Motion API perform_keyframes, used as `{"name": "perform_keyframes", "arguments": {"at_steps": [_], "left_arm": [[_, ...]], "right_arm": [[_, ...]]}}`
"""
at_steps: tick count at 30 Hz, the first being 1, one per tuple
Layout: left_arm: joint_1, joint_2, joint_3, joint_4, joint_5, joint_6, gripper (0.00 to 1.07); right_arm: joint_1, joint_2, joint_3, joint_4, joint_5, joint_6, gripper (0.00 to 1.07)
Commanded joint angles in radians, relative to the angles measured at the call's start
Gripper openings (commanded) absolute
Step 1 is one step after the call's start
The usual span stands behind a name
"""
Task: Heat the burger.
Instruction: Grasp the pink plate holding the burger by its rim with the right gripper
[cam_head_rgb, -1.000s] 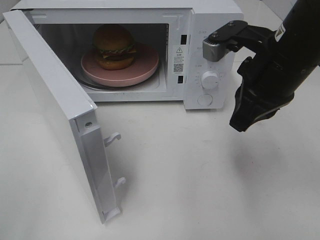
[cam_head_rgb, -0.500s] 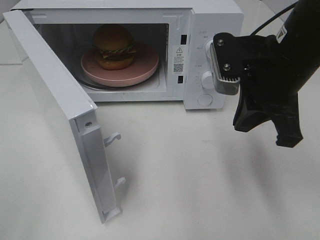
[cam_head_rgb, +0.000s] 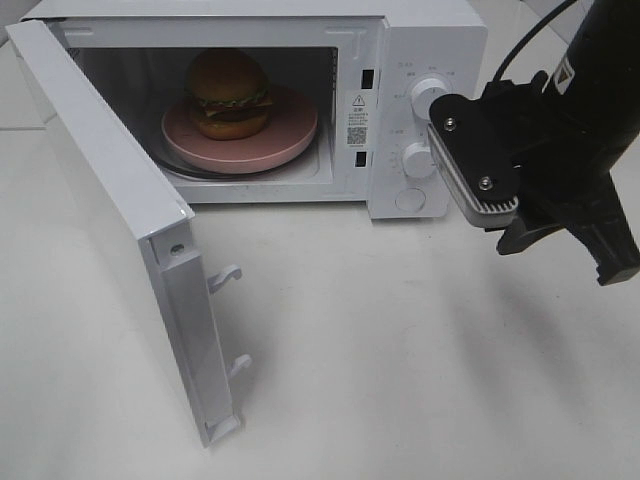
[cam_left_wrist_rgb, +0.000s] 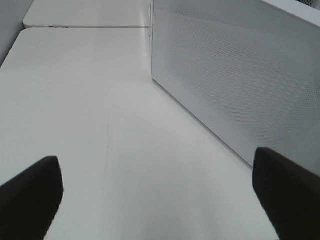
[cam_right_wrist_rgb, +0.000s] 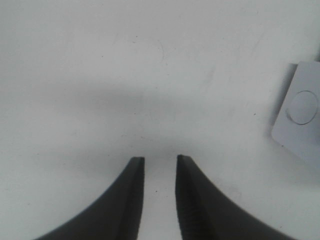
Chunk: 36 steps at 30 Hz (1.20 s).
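Over on the far side at 9 o'clock, the microwave door (cam_head_rgb: 120, 220) hangs wide open, swung out toward the front of the table (cam_head_rgb: 400, 360), with 2 white latch hooks (cam_head_rgb: 226, 277) jutting from its free edge. Inside the microwave (cam_head_rgb: 420, 30), at about 11 o'clock of the high view, the burger (cam_head_rgb: 229, 93) sits upright on the pink plate (cam_head_rgb: 285, 135), toward the plate's back-left part, and the plate rests on the turntable in the cavity. Nothing touches the burger.

Moving on to the control panel: 2 white dials, the upper dial (cam_head_rgb: 428, 93) and the lower dial (cam_head_rgb: 419, 160), with a round button (cam_head_rgb: 410, 200) under them. Just beside the panel, at 3 o'clock, the right arm's grey-and-black wrist block (cam_head_rgb: 475, 165) hangs close to the lower dial, and below it the right gripper (cam_right_wrist_rgb: 159, 195) points down at bare table. In its wrist view the 2 dark fingers (cam_right_wrist_rgb: 131, 200) stand slightly apart, a narrow gap between them, grasping nothing; the microwave's front corner shows nearby.

The left gripper (cam_left_wrist_rgb: 160, 192) is out of the high view. Its own camera shows both fingertips (cam_left_wrist_rgb: 30, 195) spread wide at the frame's edges, released, nothing between them, with the microwave door's perforated outer face (cam_left_wrist_rgb: 240, 75) close alongside.
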Motion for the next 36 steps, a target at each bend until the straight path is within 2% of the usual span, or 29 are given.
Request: {"name": "perform_keyframes", "arguments": {"at_steps": [1, 2, 3, 4, 5, 6, 7, 8, 9, 12, 21, 36], "left_arm": [[-0.007, -0.022, 0.003, -0.005, -0.007, -0.004, 0.97], [-0.007, -0.022, 0.003, -0.005, -0.007, -0.004, 0.97], [-0.007, -0.022, 0.003, -0.005, -0.007, -0.004, 0.97], [-0.007, -0.022, 0.003, -0.005, -0.007, -0.004, 0.97], [-0.007, -0.022, 0.003, -0.005, -0.007, -0.004, 0.97], [-0.007, -0.022, 0.003, -0.005, -0.007, -0.004, 0.97], [-0.007, -0.022, 0.003, -0.005, -0.007, -0.004, 0.97], [-0.007, -0.022, 0.003, -0.005, -0.007, -0.004, 0.97], [-0.007, -0.022, 0.003, -0.005, -0.007, -0.004, 0.97], [-0.007, -0.022, 0.003, -0.005, -0.007, -0.004, 0.97], [-0.007, -0.022, 0.003, -0.004, -0.007, -0.004, 0.97], [-0.007, -0.022, 0.003, -0.004, -0.007, -0.004, 0.97]], "right_arm": [[0.029, -0.012, -0.007, -0.013, -0.064, -0.011, 0.47], [0.029, -0.012, -0.007, -0.013, -0.064, -0.011, 0.47], [0.033, -0.012, -0.007, -0.014, -0.080, -0.011, 0.52], [0.034, -0.012, -0.007, -0.011, -0.102, -0.010, 0.62], [0.034, -0.012, -0.007, -0.011, -0.102, -0.010, 0.62], [0.034, -0.010, -0.007, -0.010, -0.110, -0.007, 0.66], [0.034, -0.006, -0.007, -0.010, -0.124, 0.014, 0.77], [0.034, -0.006, -0.007, -0.010, -0.124, 0.014, 0.77], [0.034, 0.000, -0.007, -0.007, -0.137, 0.039, 0.84], [0.043, 0.010, -0.007, -0.006, -0.152, 0.078, 0.89], [0.066, 0.049, -0.024, -0.036, -0.227, 0.087, 0.89], [0.124, 0.196, -0.183, -0.117, -0.337, 0.090, 0.87]]}}
